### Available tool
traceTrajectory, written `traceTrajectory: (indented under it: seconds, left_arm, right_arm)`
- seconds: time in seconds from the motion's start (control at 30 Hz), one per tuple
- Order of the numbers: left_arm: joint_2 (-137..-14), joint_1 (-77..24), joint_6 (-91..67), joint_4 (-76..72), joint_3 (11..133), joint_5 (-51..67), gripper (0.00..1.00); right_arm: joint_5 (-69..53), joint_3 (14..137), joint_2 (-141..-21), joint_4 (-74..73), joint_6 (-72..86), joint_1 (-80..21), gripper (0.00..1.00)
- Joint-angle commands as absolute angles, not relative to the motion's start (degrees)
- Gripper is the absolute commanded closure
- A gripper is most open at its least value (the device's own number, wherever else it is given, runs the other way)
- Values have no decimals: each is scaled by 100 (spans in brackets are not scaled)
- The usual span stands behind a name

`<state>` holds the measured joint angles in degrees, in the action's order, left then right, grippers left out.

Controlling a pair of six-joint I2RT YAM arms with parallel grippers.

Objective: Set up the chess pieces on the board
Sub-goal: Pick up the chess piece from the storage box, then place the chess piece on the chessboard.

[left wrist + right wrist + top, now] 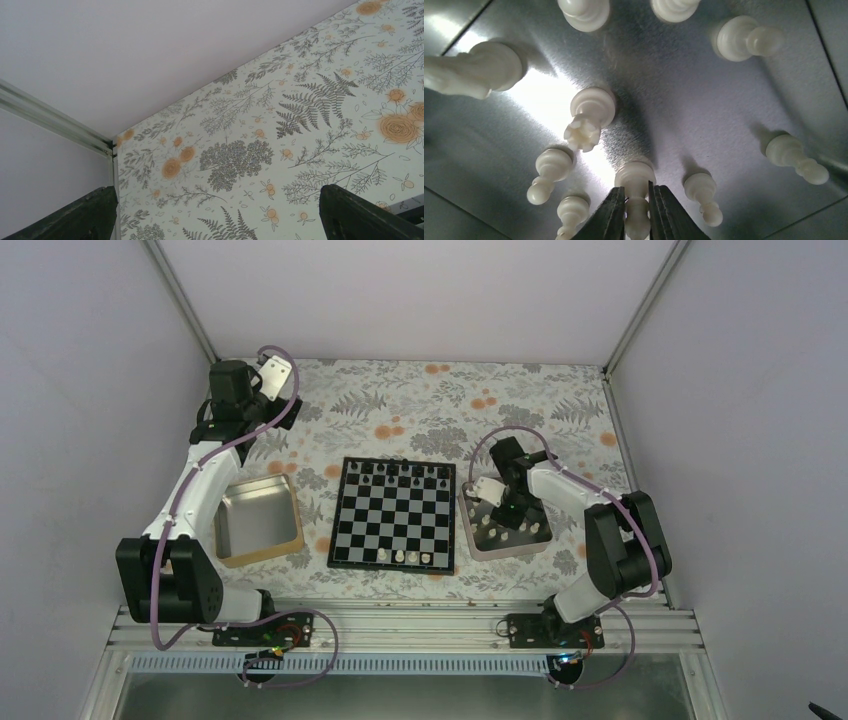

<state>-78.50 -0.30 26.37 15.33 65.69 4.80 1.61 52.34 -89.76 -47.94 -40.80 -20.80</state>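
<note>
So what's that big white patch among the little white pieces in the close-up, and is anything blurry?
Right wrist view: it's glare off the shiny metal tray, beside the crowned piece; the right fingers and the bishop between them look soft. Left wrist view: the left fingers are dark silhouettes, and the floral cloth is sharp.

Soft, even light up top; harsh glare at the right wrist.
Burns white across the tray (539, 100), washing out pieces (591, 107) beside it and casting soft shadows. Blurs the nearest piece (636, 197) and right fingers (606, 217). Keeps the table (300, 115) print crisp at the left wrist, with left fingers (365, 215) dark and soft.
</note>
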Motion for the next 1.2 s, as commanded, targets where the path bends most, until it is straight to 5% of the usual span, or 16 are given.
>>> traceTrajectory:
  seconds: [0.0, 0.43, 1.17]
  left_arm:
    - [-7859, -44, 2667, 1531, 6611, 561, 0]
    - [-7796, -45, 2654, 1527, 6618, 620, 0]
    - [-7681, -48, 2636, 1556, 6629, 536, 0]
  right_arm:
    - [47, 5288, -8931, -4940, -4105, -2026, 88]
    - [333, 6486, -8589, -6101, -3953, -2238, 93]
    - [351, 9871, -11144, -6618, -3859, -6112, 91]
